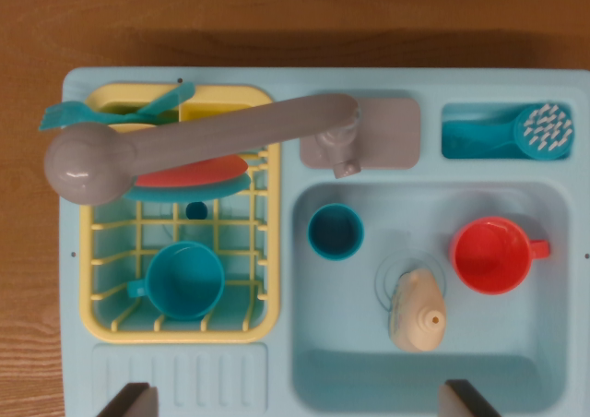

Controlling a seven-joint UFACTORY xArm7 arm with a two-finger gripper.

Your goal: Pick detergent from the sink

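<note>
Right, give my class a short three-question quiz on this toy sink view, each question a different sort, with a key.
1. True or false: the detergent bottle lies in the sink basin.
2. Which cup sits on the wrist view's right of the bottle? A) red cup B) teal cup C) yellow cup
3. Fill in: the grey faucet swings out over the yellow ____.

Key: 1 true; 2 A; 3 rack. The end effector fingertips show only at the bottom edge, spread wide apart, nothing between them.
</note>
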